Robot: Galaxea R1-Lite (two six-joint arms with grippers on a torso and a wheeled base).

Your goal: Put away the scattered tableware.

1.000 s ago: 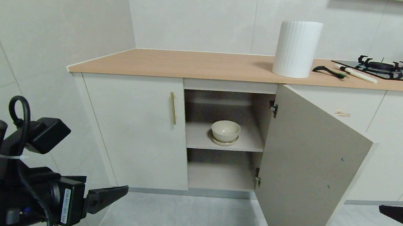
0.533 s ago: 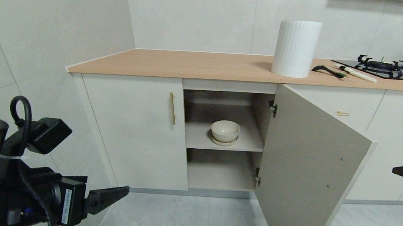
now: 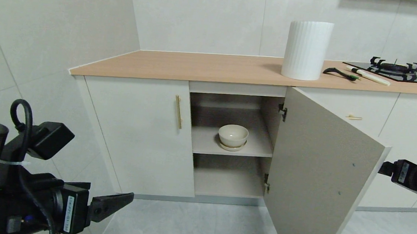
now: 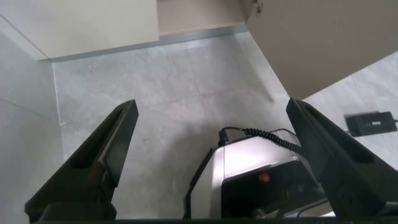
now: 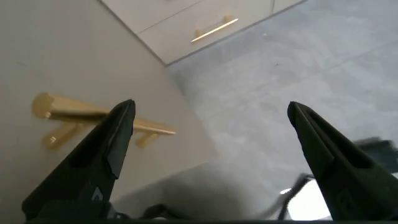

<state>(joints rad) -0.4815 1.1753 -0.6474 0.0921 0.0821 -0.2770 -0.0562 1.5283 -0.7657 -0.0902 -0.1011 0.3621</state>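
Observation:
A cream bowl [image 3: 233, 135] sits on a small plate [image 3: 232, 147] on the middle shelf of the open cabinet. The cabinet door [image 3: 319, 170] stands swung out to the right. My right gripper [image 3: 385, 169] is at the door's outer face, near its free edge. In the right wrist view it [image 5: 211, 106] is open, with the door's gold handle [image 5: 93, 115] just beside one finger. My left gripper [image 3: 127, 198] hangs low at the left, over the floor; its fingers [image 4: 118, 143] are spread wide and hold nothing.
On the wooden counter stand a tall white ribbed cylinder [image 3: 306, 50], a black-handled utensil [image 3: 340, 73], a white-handled knife [image 3: 370, 76] and a gas hob [image 3: 402, 71]. The left cabinet door [image 3: 144, 134] is closed. Tiled floor lies in front of the cabinet.
My right arm has moved in from the right edge against the outside of the open door. The left arm has stayed put.

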